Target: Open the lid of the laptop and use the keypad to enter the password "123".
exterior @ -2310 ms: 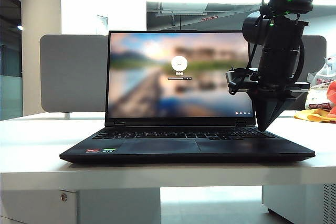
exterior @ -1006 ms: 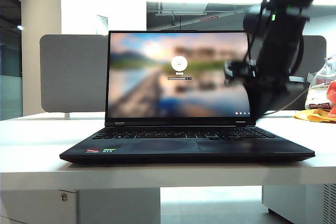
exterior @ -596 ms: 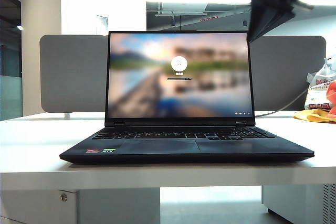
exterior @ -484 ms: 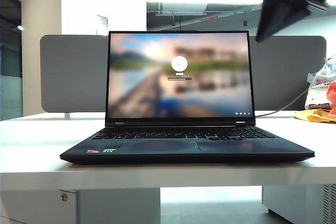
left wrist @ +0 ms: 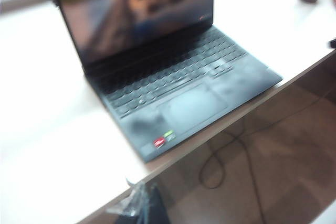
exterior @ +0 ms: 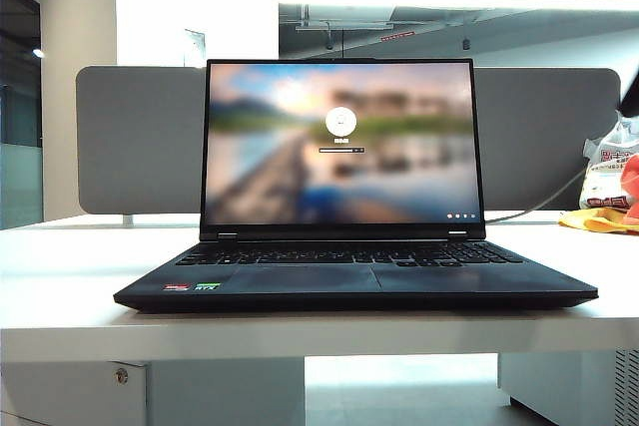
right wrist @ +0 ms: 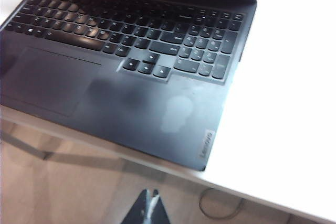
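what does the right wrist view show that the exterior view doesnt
Only the right wrist view: the right gripper's shut tip, above table height and seen against the floor off the table's front edge, the number-pad end of the keypad seen from above, and a brand mark on the palm rest corner.

Only the exterior view: the raised lid with its blurred lake login screen, the grey divider panel behind, and the red and green stickers. Only a dark bit of the right gripper shows there.

Both: the open laptop on the white table, nothing touching its keys.
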You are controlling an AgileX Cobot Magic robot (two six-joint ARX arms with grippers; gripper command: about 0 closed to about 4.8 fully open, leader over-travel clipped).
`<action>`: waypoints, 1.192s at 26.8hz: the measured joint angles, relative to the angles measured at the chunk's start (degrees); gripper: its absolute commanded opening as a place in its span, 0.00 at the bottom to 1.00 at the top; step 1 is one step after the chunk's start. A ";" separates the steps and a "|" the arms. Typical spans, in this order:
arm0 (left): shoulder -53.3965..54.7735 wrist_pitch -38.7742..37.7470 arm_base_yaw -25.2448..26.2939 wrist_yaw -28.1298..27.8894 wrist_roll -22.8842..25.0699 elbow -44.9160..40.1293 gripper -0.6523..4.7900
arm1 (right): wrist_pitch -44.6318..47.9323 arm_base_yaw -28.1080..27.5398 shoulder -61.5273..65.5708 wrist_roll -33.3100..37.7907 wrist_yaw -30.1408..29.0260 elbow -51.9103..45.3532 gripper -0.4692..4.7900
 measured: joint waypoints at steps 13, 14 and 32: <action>-21.53 15.80 0.00 -15.02 -8.48 -23.02 0.11 | 0.33 -0.07 -15.19 0.22 1.49 -10.75 0.08; -23.02 17.14 0.00 -15.67 -9.18 -24.74 0.11 | 0.63 -0.07 -15.47 0.22 1.49 -11.30 0.08; -22.64 23.52 0.00 -16.17 -10.45 -26.36 0.11 | 5.42 -0.09 -15.61 0.59 1.51 -12.13 0.08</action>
